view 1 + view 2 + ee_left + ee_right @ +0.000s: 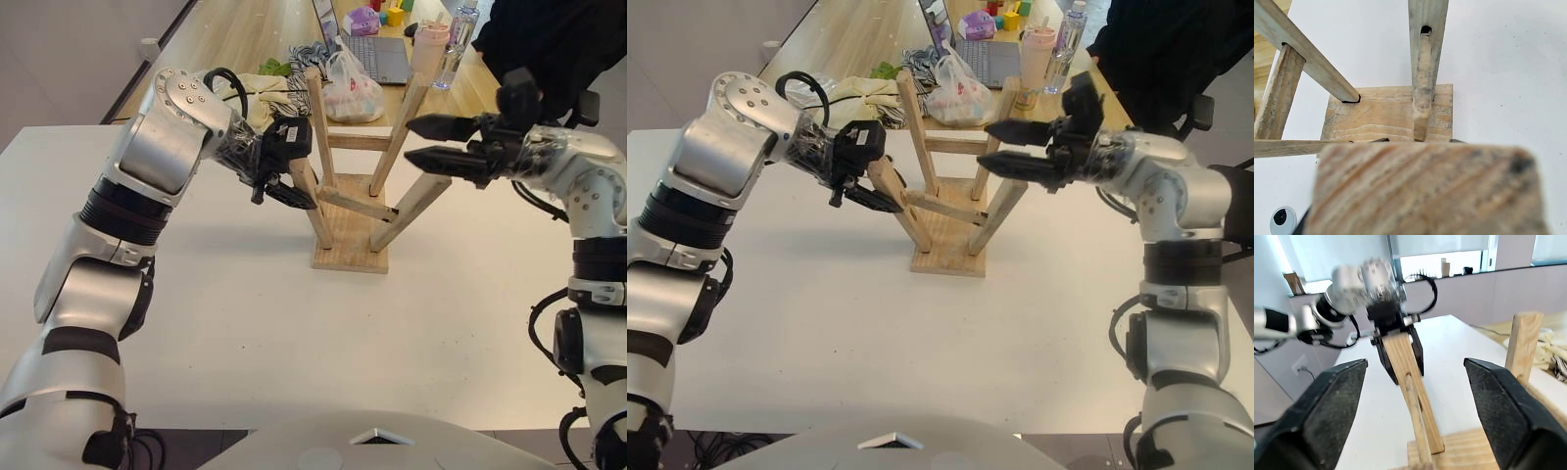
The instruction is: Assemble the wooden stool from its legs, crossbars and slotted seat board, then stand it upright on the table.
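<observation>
Left eye view: the wooden stool stands upside down on the white tabletop [196,294], its slotted seat board [350,258] lying flat and its four legs rising from it, splayed outward. The left pincer [292,194] is clamped on the upper end of the near-left leg [313,215], up and to the left of the seat board. A near crossbar [358,204] runs from that leg to the near-right leg [416,208]. A far crossbar [361,142] joins the two far legs, higher above the seat board.

The right pincer [411,141] hangs above and to the right of the seat board with its fingers spread wide and gripping nothing. Its tips are just beside the far-right leg [409,106], and the lower finger is just over the top end of the near-right leg.

Beyond the seat board, on a wooden table [225,39], lie a knotted plastic bag [353,93], a laptop [377,54], a pink cup [429,44] and a clear bottle [460,34].
</observation>
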Robot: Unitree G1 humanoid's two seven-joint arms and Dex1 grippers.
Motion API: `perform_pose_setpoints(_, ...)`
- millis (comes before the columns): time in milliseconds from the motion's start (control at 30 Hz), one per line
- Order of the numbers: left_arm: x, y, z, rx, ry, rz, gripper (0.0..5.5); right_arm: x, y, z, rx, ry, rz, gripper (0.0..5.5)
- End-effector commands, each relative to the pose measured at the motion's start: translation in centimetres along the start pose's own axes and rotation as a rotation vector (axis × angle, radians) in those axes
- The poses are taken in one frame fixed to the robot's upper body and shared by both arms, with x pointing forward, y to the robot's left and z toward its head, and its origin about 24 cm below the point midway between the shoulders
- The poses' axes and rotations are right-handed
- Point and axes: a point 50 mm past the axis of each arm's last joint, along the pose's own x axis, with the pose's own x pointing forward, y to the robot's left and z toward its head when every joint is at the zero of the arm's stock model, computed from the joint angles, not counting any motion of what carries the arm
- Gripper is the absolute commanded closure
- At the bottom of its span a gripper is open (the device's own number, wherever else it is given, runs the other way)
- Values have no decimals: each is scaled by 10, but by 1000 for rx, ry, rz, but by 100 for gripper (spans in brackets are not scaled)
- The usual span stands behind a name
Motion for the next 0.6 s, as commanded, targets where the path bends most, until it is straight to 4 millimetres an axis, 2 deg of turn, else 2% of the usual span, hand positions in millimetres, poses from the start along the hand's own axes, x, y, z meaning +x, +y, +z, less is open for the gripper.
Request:
perform_pose_setpoints(33,41,-14,-32,-123,53,-103,349,-9,-2,40,-98,-63,-52,188)
perform_pose_setpoints(100,41,-13,-32,-124,54,-100,349,-2,-2,59,-179,-66,-83,213)
perform_pose_setpoints(167,41,-12,-32,-127,57,-95,349,17,2,86,-266,-68,-83,245)
perform_pose_setpoints(233,41,-12,-33,-130,60,-91,349,43,8,103,-305,-33,-50,286)
perform_pose_setpoints(267,41,-11,-33,-133,62,-88,349,61,10,105,-294,18,-27,286)
perform_pose_setpoints(333,42,-11,-34,-137,64,-83,349,95,14,97,-264,171,22,270)
perform_pose_setpoints(400,43,-10,-33,-139,64,-79,349,116,19,82,-263,327,83,236)
perform_pose_setpoints(500,45,-10,-32,-141,61,-76,349,128,23,62,-277,517,144,193)
perform_pose_setpoints(600,46,-10,-31,-142,58,-74,349,127,15,47,-278,636,140,235)
